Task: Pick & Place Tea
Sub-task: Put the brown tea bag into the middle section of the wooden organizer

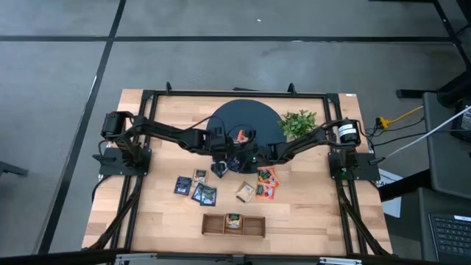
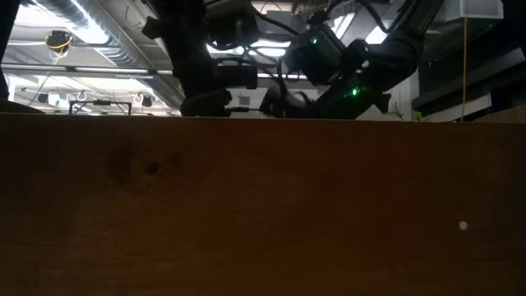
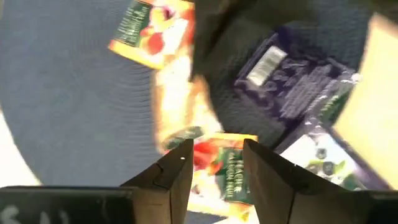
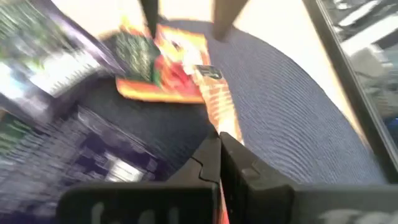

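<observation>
Both grippers meet over the near edge of the dark round mat (image 1: 243,121). My left gripper (image 3: 216,163) is open, and an orange-red tea sachet (image 3: 219,171) lies on the mat between and beyond its fingertips. My right gripper (image 4: 219,149) is shut on a second orange-red sachet (image 4: 217,109), seen edge-on. Next to it a flat orange-red sachet (image 4: 163,68) lies on the mat. Dark purple sachets (image 3: 292,81) lie on the mat beside them. More sachets lie on the wood: dark ones (image 1: 193,185), a beige one (image 1: 245,191) and orange-red ones (image 1: 266,184). My left gripper: I cannot tell whether its fingers (image 3: 171,177) touch the orange-red sachet between them. My right gripper pinches a thin orange-red sachet by its near edge (image 4: 219,132) between its two shut fingers. The sachet stands on edge and runs from the fingertips out over the mat.
A narrow wooden three-compartment tray (image 1: 234,224) sits near the table's near edge with one sachet in its middle compartment. A leafy green plant (image 1: 298,121) stands right of the mat. Black frame rails (image 1: 132,191) run along both table sides. The low view shows the table's edge, with the arms and the ceiling above it.
</observation>
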{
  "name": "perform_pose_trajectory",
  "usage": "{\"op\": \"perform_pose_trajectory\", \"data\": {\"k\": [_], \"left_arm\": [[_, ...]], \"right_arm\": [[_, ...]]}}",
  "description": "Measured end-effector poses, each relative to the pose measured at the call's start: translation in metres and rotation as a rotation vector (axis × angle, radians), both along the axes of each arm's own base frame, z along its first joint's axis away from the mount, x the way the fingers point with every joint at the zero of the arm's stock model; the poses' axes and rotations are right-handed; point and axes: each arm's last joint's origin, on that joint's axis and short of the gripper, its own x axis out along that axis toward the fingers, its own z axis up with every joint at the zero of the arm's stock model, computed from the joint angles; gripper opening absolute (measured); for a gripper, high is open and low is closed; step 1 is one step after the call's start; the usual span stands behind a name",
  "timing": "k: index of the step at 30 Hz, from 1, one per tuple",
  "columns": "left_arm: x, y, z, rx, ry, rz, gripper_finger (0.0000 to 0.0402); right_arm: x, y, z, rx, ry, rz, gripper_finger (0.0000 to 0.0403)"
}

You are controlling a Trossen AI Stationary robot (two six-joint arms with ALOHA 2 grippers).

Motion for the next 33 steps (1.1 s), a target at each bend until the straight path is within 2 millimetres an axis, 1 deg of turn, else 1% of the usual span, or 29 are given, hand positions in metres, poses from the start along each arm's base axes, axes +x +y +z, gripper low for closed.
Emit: {"op": "perform_pose_trajectory", "data": {"k": [6, 11, 18, 22, 25, 30, 33], "left_arm": [[-0.004, -0.014, 0.005, 0.075, 0.006, -0.01, 0.0135], [-0.005, -0.024, 0.006, 0.149, 0.016, -0.02, 0.0132], [-0.005, -0.04, 0.006, 0.151, -0.001, -0.067, 0.0134], [-0.006, -0.049, 0.009, 0.148, -0.015, -0.093, 0.013], [-0.007, -0.054, 0.018, 0.143, -0.066, -0.103, 0.013], [-0.005, -0.054, 0.032, 0.125, -0.169, -0.103, 0.0134], [-0.004, -0.054, 0.034, 0.119, -0.193, -0.107, 0.0133]], "right_arm": [[-0.003, 0.0, 0.026, 0.172, -0.078, 0.043, 0.0004], [-0.012, 0.003, 0.041, 0.312, -0.064, 0.045, 0.0004], [-0.021, 0.007, 0.056, 0.443, -0.062, 0.037, 0.0003], [-0.027, 0.01, 0.062, 0.464, -0.036, 0.029, 0.0003], [-0.03, 0.013, 0.067, 0.455, -0.031, 0.026, 0.0003], [-0.032, 0.021, 0.076, 0.441, -0.06, 0.046, 0.0003], [-0.032, 0.025, 0.078, 0.437, -0.07, 0.06, 0.0003]]}}
